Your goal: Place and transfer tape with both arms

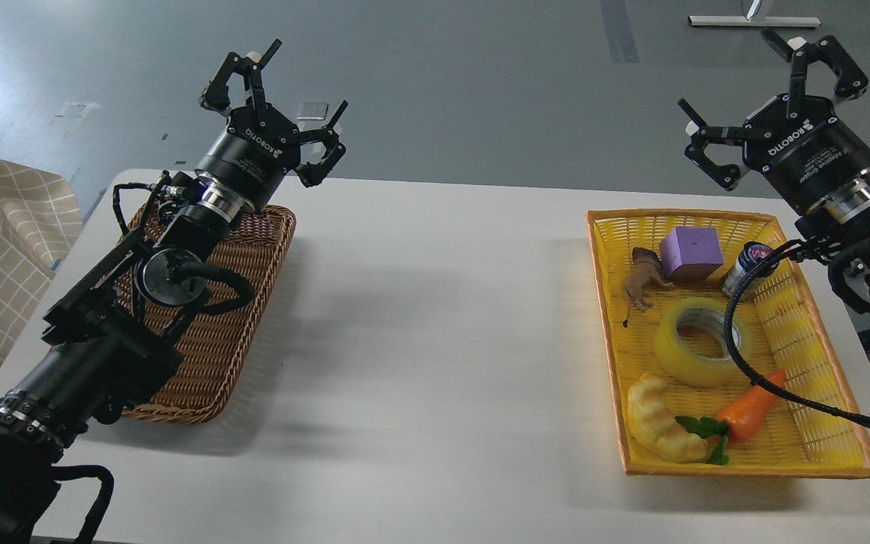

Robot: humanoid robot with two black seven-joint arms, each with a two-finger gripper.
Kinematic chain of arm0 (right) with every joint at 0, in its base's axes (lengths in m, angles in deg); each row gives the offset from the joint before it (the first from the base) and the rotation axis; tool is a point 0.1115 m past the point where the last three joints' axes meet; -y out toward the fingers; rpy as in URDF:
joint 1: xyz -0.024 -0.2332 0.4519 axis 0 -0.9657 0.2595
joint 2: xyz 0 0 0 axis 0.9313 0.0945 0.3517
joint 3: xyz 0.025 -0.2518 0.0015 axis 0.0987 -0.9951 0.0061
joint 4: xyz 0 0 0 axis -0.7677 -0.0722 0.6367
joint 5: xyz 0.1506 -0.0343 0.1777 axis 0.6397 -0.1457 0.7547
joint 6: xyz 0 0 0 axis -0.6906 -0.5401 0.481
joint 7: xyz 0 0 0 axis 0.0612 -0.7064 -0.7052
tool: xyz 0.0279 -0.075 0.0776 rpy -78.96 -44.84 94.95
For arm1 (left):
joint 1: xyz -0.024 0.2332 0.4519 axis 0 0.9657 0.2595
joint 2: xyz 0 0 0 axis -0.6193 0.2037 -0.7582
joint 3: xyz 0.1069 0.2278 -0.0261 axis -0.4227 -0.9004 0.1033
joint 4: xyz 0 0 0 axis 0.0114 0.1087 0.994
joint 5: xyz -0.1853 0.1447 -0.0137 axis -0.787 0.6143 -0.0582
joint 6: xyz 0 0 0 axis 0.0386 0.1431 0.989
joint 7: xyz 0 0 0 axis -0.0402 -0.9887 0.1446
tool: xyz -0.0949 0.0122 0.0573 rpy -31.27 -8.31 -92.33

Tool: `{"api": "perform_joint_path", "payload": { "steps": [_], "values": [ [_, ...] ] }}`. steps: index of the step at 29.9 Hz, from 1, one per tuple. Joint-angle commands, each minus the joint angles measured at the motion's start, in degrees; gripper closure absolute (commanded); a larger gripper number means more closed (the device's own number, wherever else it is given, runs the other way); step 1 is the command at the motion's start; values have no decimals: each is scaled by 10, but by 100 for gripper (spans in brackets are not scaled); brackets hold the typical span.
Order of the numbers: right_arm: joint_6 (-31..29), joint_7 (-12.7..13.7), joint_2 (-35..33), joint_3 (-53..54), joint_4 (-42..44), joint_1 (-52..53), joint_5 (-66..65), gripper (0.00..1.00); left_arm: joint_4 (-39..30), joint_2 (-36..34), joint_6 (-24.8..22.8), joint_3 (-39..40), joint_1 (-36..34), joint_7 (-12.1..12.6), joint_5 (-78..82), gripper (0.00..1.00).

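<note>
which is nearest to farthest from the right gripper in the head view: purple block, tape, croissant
From the right gripper:
1. purple block, far end of the yellow basket
2. tape, basket's middle
3. croissant, near-left corner

You could read ROBOTIQ in white on the left gripper [278,97] and on the right gripper [766,97]; smaller print beneath stayed illegible.

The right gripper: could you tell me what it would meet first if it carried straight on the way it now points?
Probably nothing on the table. The right gripper, fingers open, points up and away over the far table edge toward bare grey floor; the tape lies behind it in the yellow basket. Depth is uncertain.
</note>
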Motion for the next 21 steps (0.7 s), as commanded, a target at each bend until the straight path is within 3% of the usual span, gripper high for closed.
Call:
{"api": "perform_joint_path", "payload": {
  "steps": [1, 21],
  "values": [
    [0, 0, 0, 0, 0, -1, 0, 0, 0, 0, 0, 0, 0, 0, 0, 2],
    [0, 0, 0, 0, -2, -2, 0, 0, 0, 0, 0, 1, 0, 0, 0, 2]
  ]
}}
